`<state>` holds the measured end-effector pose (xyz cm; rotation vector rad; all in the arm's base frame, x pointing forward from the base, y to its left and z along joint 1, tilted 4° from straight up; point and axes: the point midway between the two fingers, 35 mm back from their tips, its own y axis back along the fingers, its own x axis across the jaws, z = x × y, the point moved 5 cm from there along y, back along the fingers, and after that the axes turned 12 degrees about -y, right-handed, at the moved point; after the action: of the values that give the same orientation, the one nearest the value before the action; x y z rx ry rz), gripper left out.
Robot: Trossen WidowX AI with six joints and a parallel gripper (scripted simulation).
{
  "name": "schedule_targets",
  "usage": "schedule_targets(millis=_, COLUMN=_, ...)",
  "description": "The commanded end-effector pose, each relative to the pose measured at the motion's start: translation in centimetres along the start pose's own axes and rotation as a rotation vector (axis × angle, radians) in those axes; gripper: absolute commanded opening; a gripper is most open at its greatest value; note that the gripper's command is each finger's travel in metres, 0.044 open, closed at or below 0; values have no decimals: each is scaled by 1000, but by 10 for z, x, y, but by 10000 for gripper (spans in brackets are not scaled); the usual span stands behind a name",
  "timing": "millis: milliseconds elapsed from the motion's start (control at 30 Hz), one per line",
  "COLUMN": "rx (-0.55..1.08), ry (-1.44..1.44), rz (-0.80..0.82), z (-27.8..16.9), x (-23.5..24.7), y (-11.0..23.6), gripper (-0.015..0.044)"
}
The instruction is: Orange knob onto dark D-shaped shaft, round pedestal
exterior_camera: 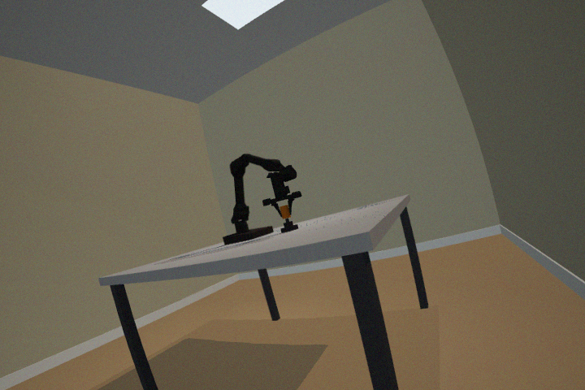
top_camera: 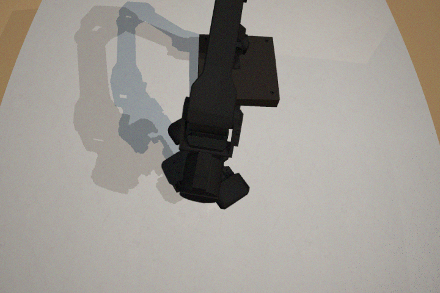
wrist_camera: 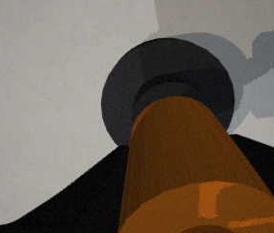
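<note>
The orange knob (exterior_camera: 284, 211) (wrist_camera: 181, 150) is held upright between the fingers of my gripper (exterior_camera: 285, 212), which is shut on it. The round dark pedestal (exterior_camera: 289, 227) (wrist_camera: 119, 104) stands on the table right below the knob. In the exterior view the knob's lower end is above the pedestal's wide base, at the top of the dark upright part; whether the shaft is in the hole I cannot tell. In the wrist view the knob covers the shaft and the pedestal's near part. The top view shows only the back of the gripper, which hides knob and pedestal.
The arm's dark base plate (top_camera: 256, 72) (exterior_camera: 248, 236) lies behind the pedestal on the pale table (top_camera: 314, 207) (exterior_camera: 238, 259). The arm (top_camera: 217, 69) reaches over from it. Shadows of the arm fall on the table to the left in the top view.
</note>
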<state>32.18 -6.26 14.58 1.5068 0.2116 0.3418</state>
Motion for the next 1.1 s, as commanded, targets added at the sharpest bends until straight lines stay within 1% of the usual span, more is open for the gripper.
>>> schedule_targets(millis=0, rx=-2, ry=-93, rz=4, z=1, x=1, y=2, gripper=0)
schedule_targets(millis=100, rx=-1, ry=-178, rz=4, z=1, x=1, y=1, gripper=0)
schedule_targets(millis=600, rx=-1, ry=-178, rz=4, z=0, x=0, y=-3, gripper=0)
schedule_targets(millis=1067, rx=-1, ry=-178, rz=4, z=0, x=0, y=1, gripper=0)
